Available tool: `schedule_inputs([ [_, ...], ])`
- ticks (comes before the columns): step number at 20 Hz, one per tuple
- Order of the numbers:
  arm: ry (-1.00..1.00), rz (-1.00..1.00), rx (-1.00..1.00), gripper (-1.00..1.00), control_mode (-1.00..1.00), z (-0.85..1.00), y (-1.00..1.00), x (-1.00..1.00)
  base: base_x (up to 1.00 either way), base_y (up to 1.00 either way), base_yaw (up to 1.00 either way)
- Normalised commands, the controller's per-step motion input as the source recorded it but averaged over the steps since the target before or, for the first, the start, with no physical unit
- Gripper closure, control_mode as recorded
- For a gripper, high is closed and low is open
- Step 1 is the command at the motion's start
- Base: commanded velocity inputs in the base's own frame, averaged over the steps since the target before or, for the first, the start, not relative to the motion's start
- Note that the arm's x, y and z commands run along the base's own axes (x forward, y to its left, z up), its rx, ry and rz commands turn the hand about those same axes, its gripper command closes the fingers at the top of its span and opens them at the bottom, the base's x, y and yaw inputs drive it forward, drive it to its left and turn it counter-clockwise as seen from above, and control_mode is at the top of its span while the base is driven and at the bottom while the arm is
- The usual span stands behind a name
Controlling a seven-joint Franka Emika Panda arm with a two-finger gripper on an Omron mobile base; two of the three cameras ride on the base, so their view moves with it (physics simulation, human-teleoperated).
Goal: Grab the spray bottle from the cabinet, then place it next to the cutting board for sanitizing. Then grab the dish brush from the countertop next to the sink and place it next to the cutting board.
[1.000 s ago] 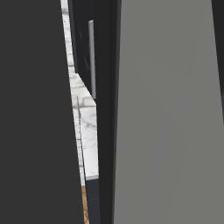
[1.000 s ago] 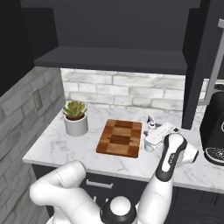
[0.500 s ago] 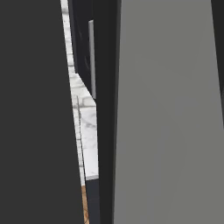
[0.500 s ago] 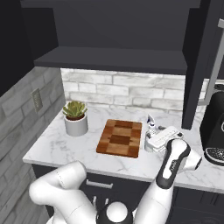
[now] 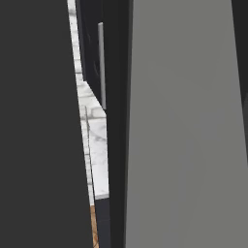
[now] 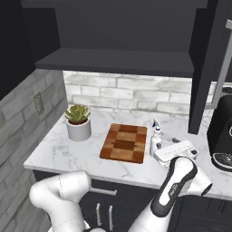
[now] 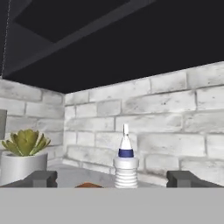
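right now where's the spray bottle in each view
Left base view: not in it.
Right base view: spray bottle stands right of centre, just right of the cutting board.
Hand view: bottom centre, between the fingertips, apart from them.
Shared landmark: potted succulent, at the left of both.

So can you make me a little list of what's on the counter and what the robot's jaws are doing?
spray bottle: upright on the countertop, just right of the cutting board
potted plant: left of the board, near the wall
coffee machine: far right
gripper: jaws wide open, holding nothing, bottle in front of them
cabinet: door open above
dish brush: cannot see it
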Motion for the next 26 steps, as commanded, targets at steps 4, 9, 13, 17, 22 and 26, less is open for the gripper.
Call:
schedule_inputs([
  [4, 0.19, -0.27, 0.01, -1.0, -1.0, 0.61, 0.7, -0.72, 0.0, 0.0, 0.0],
  [9, 0.22, -0.18, 0.0, -1.0, -1.0, 0.74, 0.98, -0.65, 0.0, 0.0, 0.0],
  [13, 0.25, -0.14, 0.0, -1.0, -1.0, 0.95, 0.85, -0.62, 0.0, 0.0, 0.0],
  [17, 0.32, -0.12, 0.0, -1.0, -1.0, 1.0, 0.63, -0.57, 0.0, 0.0, 0.0],
  [22, 0.42, -0.09, -0.03, -1.0, -1.0, 0.85, 0.61, -0.33, 0.0, 0.0, 0.0],
  [26, 0.3, -0.01, -0.02, -1.0, -1.0, 0.18, 0.69, -0.01, 0.0, 0.0, 0.0],
])
